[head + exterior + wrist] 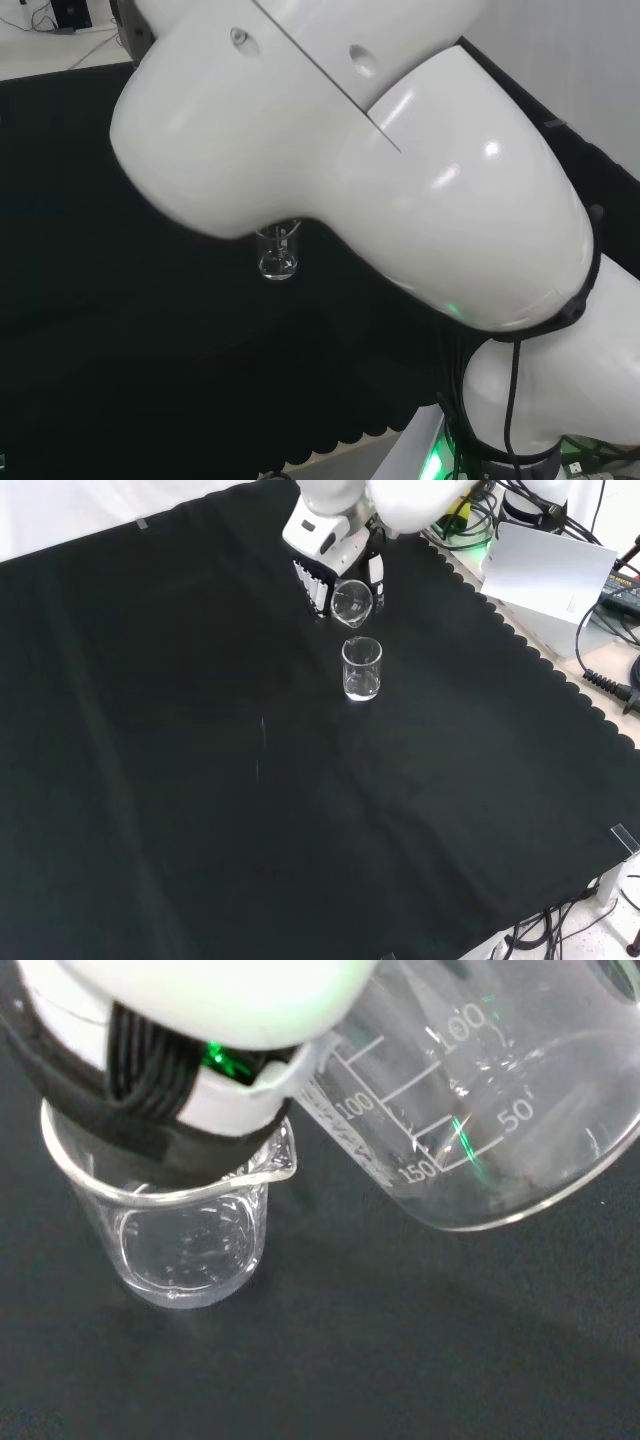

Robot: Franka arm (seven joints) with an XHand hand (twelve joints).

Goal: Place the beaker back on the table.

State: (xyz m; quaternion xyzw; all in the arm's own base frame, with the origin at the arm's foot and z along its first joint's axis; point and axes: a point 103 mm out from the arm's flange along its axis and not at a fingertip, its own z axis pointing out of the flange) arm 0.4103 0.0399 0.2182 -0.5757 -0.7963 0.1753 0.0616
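Hand (pixel 335 555) at the front view's top holding a tilted beaker (pixel 352 601) above the counter (pixel 200 780), second beaker (pixel 362 668) upright just below it

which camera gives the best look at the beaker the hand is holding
The wrist view: the held beaker is close, tipped on its side, with its printed scale lines plain. The front view shows it small, tilted in the hand, above the standing beaker. In the head view, the white arm link stands before it.
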